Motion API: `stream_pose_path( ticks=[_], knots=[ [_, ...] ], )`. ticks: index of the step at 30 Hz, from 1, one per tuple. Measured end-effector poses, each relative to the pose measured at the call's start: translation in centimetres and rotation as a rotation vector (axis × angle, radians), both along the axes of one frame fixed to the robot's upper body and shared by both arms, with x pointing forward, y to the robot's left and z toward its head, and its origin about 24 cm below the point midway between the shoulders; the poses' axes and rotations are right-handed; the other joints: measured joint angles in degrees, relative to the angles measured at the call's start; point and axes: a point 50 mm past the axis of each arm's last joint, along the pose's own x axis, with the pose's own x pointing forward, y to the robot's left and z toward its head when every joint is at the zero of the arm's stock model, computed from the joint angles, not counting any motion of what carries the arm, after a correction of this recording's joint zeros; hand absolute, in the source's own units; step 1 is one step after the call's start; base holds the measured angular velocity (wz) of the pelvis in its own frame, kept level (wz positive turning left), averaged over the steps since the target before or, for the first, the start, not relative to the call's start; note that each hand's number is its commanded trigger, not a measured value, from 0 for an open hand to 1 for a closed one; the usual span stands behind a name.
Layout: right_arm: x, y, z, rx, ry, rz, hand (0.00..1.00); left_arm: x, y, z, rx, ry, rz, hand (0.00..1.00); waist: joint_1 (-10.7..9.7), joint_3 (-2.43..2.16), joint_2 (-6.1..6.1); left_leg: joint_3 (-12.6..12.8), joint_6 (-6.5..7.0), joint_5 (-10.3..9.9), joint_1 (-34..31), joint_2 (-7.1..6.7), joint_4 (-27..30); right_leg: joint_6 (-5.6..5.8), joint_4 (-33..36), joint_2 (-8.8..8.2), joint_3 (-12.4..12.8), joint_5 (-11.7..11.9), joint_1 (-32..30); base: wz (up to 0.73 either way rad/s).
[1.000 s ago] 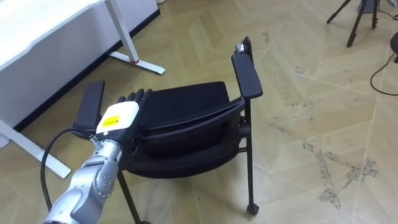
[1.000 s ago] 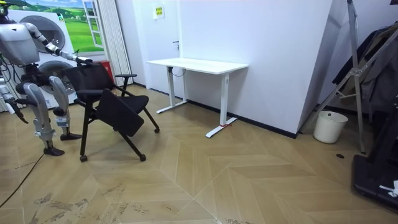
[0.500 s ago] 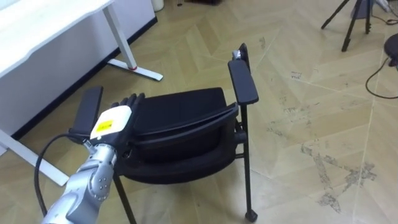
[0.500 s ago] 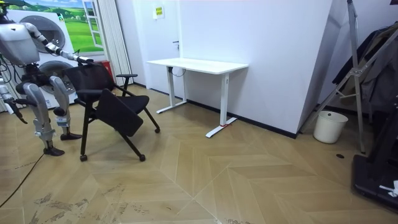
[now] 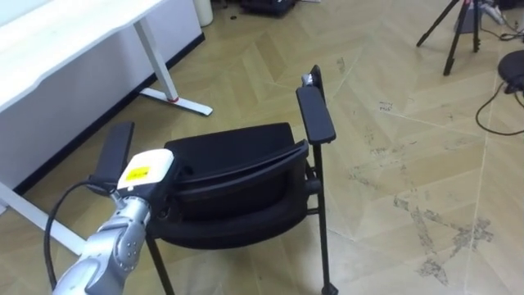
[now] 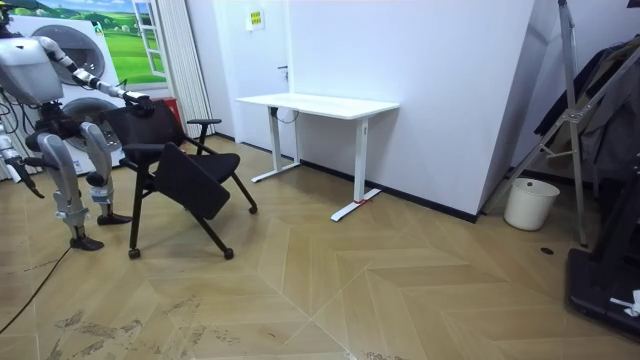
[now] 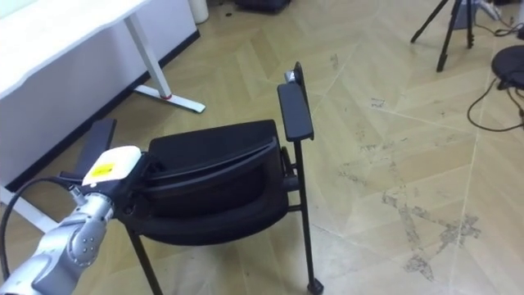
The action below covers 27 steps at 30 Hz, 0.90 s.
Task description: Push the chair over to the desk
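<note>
Just left of your left hand (image 5: 147,168) sits the chair's near armrest (image 5: 115,150). The black chair (image 5: 246,176) takes up everything directly beyond the hand. Its far armrest (image 5: 315,115) stands out to the hand's right, on the other side of the backrest.

Further left of the hand runs the white desk (image 5: 49,37). The desk's foot (image 5: 176,99) reaches out across the wood floor (image 5: 393,164), past the near armrest and apart from the chair. Well beyond the hand and off to its right, a tripod (image 5: 454,33) stands on the floor.

The room view gives you the wider picture. The robot stands upright behind the chair at the room view's left, with its left arm stretched forward. The chair's folded writing tablet hangs tilted downward at its side. The desk stands against the wall beyond the chair, and a white bin (image 6: 530,203) sits far off toward the room view's right. Your right hand (image 6: 20,170) hangs low by the robot's side there, and I can't tell its state.

The eye views show you the contact. The white back of the left hand faces up, and the hand lies against the top edge of the backrest at its left end. The front of the hand is lost against the black backrest, so I cannot tell whether it grips or only presses.
</note>
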Motion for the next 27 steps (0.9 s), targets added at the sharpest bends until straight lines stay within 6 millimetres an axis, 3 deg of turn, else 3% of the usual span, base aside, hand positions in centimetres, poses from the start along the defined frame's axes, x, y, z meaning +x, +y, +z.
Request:
stream_pose_path(
  ticks=[10, 18, 22, 25, 27],
  knots=[
    [-0.1, 0.0, 0.0, -0.007, 0.011, 0.013, 0.00, 0.2, -0.1, 0.2, 0.009, -0.028, -0.005, 1.00, -0.3, 0.00, -0.59, 0.4, 0.00, 0.0, -0.4, 0.02, 0.0, 0.00, -0.1, -0.02, -0.2, 0.0, -0.2, 0.01],
    [0.2, -0.8, 0.3, -0.154, 0.086, 0.197, 0.00, 0.2, -0.2, 0.5, 0.017, -0.056, -0.012, 1.00, -0.1, -0.02, -1.06, 0.2, 0.00, 0.0, -1.1, 0.02, 0.0, -0.02, 0.4, -0.04, -0.5, 0.2, -0.8, 0.01],
    [2.2, -2.4, 1.3, -0.271, 0.084, 0.308, 0.00, 0.4, -0.1, 0.9, 0.031, -0.069, -0.023, 1.00, -0.1, 0.09, -2.28, 0.2, 0.00, 0.0, -1.2, -0.05, 0.1, -0.01, 0.9, -0.27, -1.0, 0.2, -1.1, 0.02],
    [4.6, -4.5, 3.1, -0.417, 0.054, 0.392, 0.00, 0.7, 0.0, 1.7, 0.062, -0.091, -0.039, 1.00, -0.1, 0.18, -4.35, 0.2, 0.00, 0.0, -1.5, -0.07, 0.1, 0.13, 1.0, -0.37, -1.5, 0.0, -1.4, 0.09],
    [7.9, -6.4, 5.6, -0.576, -0.022, 0.449, 0.00, 0.8, 0.2, 2.2, 0.082, -0.100, -0.051, 1.00, 0.0, 0.16, -5.78, 0.2, 0.00, 0.0, -1.7, -0.06, 0.1, 0.05, 1.2, -0.38, -1.6, 0.1, -1.4, 0.00]
  ],
)
